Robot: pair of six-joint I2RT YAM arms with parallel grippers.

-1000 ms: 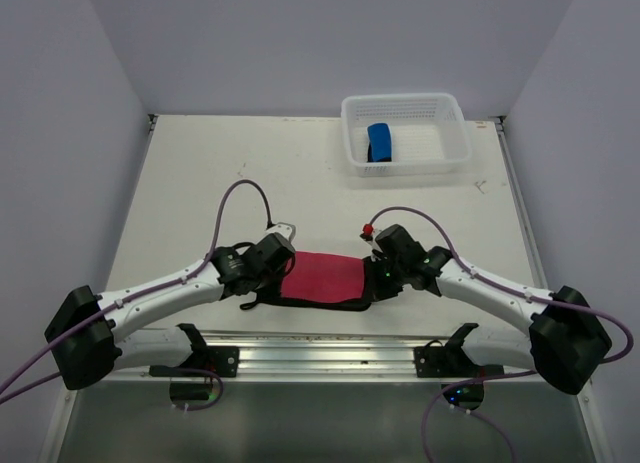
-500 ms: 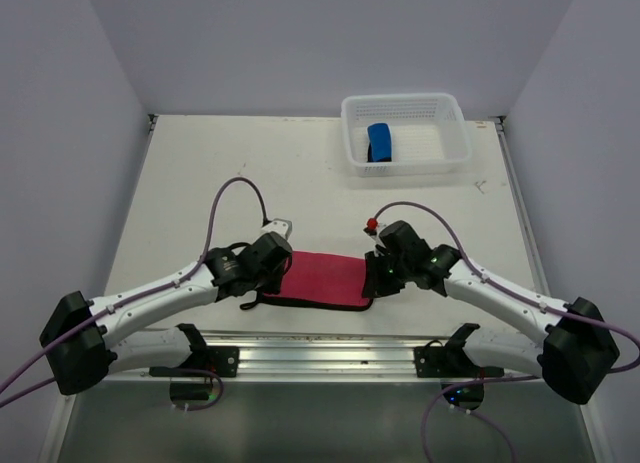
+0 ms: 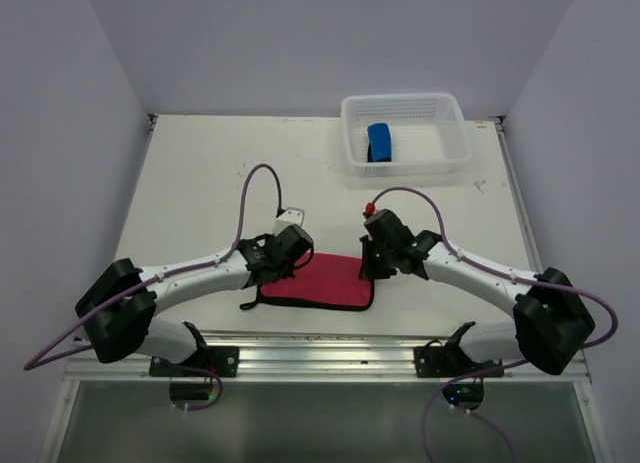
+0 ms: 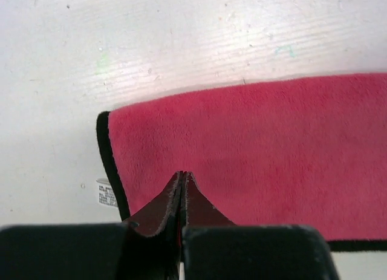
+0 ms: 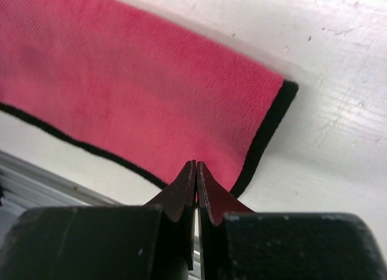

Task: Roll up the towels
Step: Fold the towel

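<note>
The left gripper (image 4: 182, 178) is closed tight, its black jaws meeting in a thin seam. None of the pink-red towel (image 4: 260, 147) is nipped between the tips near the cloth's left end. The right gripper (image 5: 195, 169) is pressed together the same way, empty above the towel's right end just inside the dark edging. The towel lies flat as a wide strip on the white table (image 3: 200, 173) between the two wrists, close to the metal rail (image 3: 320, 351) at the near edge. Its pile is soft and short, black-bound at the ends and along the near side, while the far side shows no binding. The tabletop is scuffed and faintly streaked. Only the left wrist view shows a small white label (image 4: 106, 193) poking out at the towel's left edge. Only the overhead view takes in the white mesh basket (image 3: 404, 100) at the far right, well apart, holding the blue towel (image 3: 380, 143) as a short roll, and the purple cables (image 3: 252, 183) arching over each arm.
</note>
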